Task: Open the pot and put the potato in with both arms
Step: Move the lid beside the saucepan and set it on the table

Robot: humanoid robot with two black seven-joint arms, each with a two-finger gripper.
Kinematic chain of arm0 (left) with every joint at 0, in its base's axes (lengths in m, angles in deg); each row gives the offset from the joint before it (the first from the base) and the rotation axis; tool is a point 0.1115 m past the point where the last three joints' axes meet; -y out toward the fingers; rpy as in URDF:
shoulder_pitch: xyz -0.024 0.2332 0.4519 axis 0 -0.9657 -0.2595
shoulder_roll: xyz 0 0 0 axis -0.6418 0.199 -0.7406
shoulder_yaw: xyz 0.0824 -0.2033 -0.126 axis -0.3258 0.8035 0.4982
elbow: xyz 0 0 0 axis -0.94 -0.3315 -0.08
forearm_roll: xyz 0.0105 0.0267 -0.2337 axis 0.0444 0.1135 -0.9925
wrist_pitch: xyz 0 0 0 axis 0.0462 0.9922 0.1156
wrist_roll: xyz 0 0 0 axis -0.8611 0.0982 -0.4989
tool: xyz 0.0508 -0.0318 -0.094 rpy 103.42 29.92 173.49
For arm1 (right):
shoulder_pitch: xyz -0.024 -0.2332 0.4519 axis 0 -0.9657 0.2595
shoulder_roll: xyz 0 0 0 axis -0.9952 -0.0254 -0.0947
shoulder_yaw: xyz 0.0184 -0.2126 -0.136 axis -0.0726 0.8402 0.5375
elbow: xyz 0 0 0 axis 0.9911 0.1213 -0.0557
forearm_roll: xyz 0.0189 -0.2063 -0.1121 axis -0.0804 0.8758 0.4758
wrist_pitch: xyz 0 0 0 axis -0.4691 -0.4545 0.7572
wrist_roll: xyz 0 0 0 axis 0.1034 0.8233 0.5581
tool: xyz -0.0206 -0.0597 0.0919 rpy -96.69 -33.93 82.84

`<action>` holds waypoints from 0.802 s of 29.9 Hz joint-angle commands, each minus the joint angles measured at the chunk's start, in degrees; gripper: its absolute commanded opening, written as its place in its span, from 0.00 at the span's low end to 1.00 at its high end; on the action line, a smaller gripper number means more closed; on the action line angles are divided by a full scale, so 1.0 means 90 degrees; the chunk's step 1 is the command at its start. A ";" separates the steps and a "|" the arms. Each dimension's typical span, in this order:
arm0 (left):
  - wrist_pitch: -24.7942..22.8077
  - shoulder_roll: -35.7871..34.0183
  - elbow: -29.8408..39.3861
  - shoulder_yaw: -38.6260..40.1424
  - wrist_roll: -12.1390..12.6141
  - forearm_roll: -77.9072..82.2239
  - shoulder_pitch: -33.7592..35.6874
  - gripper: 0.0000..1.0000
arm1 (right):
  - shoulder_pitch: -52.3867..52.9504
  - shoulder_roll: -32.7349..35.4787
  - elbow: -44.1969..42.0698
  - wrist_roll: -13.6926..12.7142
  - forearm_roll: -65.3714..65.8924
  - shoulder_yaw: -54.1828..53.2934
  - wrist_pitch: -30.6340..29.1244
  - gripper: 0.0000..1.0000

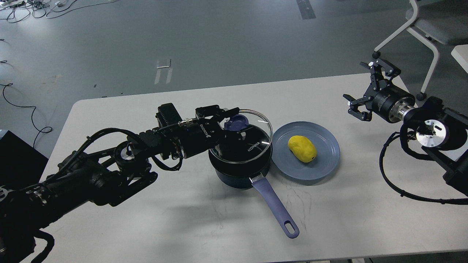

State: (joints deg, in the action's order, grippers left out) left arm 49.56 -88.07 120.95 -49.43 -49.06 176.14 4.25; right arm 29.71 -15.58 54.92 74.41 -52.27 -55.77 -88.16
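A: Pot (239, 166), the small dark navy saucepan with the long purple-blue handle, sits mid-desk, handle pointing to about 5 o'clock. Its round glass KONKA lid (243, 140) is tilted, far edge raised; near edge still on the rim or not, can't tell.

B: Left side?

A: Left fingers (229, 122) are at the purple knob (237, 122), one above it and one below; they look clenched on it. So the lid is lifted off its seat, I'd say, still over the pot; fully clear of it or not, can't tell.

B: Potato?

A: Bright yellow egg-shaped potato (302, 148) lies on the flat blue round plate (321, 168), at 3 o'clock from the pot. The plate's edge is just beside the pot wall; touching or not, can't tell.

B: Right side?

A: Right fingers (363, 91) are spread wide, holding nothing, hanging over the white desk (182, 219) at about 2 o'clock from the plate, well apart from the potato.

B: Progress?

A: Early, by my read. Opening is underway. Left to do: move the lid aside, right arm picks up the potato and drops it in the pot. Potato untouched so far.
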 commanded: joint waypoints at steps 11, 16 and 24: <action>0.0553 -0.1434 0.0048 -0.0019 -0.0002 -0.0033 -0.0371 0.45 | 0.0107 -0.0059 -0.0001 -0.0010 0.0000 0.0021 0.0038 1.00; 0.0706 -0.1650 -0.0019 -0.0019 -0.0002 -0.0393 -0.0810 0.45 | 0.0097 -0.0059 -0.0002 -0.0010 0.0019 0.0030 0.0038 1.00; 0.0706 -0.1503 -0.0517 -0.0009 -0.0002 -0.0716 -0.1514 0.46 | 0.0097 -0.0059 -0.0002 -0.0010 0.0039 0.0050 0.0048 1.00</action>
State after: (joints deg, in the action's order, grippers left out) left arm 55.93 -102.11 118.73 -49.58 -49.09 170.43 -7.83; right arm 30.59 -16.19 54.90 74.32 -51.97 -55.42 -87.74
